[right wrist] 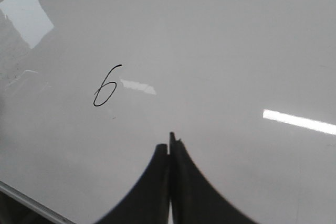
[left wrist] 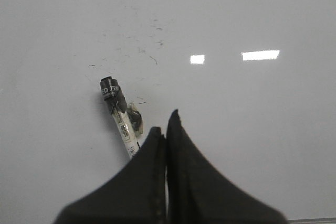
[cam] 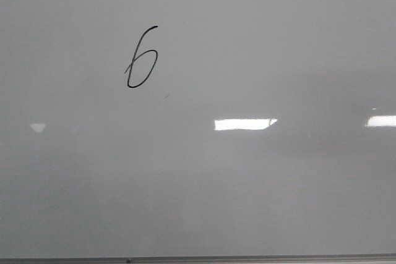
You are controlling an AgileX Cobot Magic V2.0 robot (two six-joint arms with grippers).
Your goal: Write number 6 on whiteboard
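Note:
The whiteboard (cam: 247, 202) fills the front view, glossy grey-white. The number 6 (cam: 142, 59), thin, black and slanted, is drawn on its upper left part. It also shows in the right wrist view (right wrist: 105, 86), ahead and to the side of my right gripper (right wrist: 168, 141), which is shut and empty above the board (right wrist: 236, 51). My left gripper (left wrist: 165, 121) is shut with nothing between its jaws. A marker (left wrist: 119, 114) with a black cap lies on the board (left wrist: 252, 129) beside it, its lower end hidden behind one finger. Neither gripper shows in the front view.
Faint dark scribble marks (left wrist: 152, 56) lie on the board beyond the marker. A tiny dark speck (cam: 166, 96) sits below the 6. The board's thin dark bottom edge (cam: 247, 258) runs along the front; an edge also shows in the right wrist view (right wrist: 26, 199). Bright light reflections (cam: 244, 124) glare.

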